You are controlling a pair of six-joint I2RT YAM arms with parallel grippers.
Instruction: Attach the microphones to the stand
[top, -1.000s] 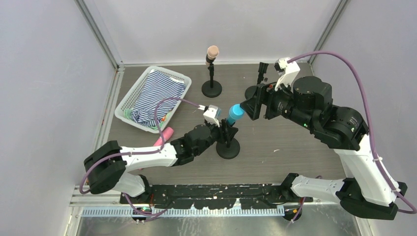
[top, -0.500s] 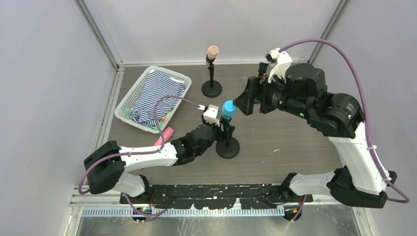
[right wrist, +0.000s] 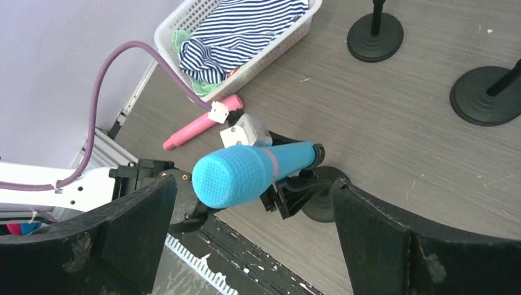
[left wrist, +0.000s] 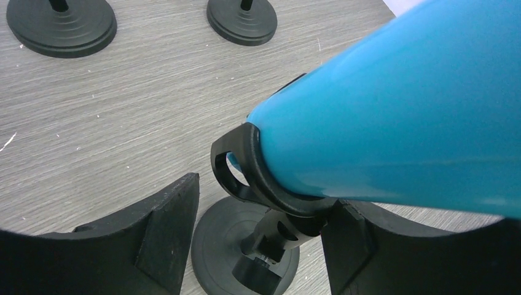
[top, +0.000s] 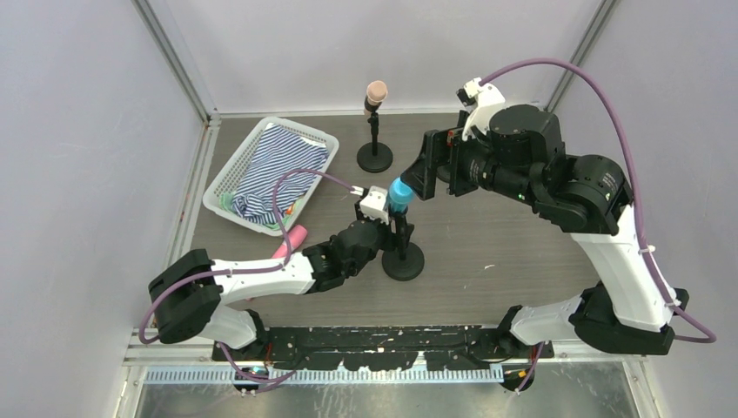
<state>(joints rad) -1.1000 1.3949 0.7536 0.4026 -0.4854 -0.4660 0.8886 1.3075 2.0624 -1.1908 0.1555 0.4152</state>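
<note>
Right wrist view: blue microphone [right wrist: 236, 175] sits tilted in the clip of the near stand [right wrist: 313, 209]. Right claw [right wrist: 252, 196] is spread wide around the mic head, no contact. Left claw [left wrist: 261, 212] is parted either side of that stand's clip, gripping nothing. Pink microphone [top: 292, 240] lies on the table [top: 487, 235] left of the stand.

Three microphones [top: 400, 193], three stands [top: 375, 158], one basket [top: 233, 164].
</note>
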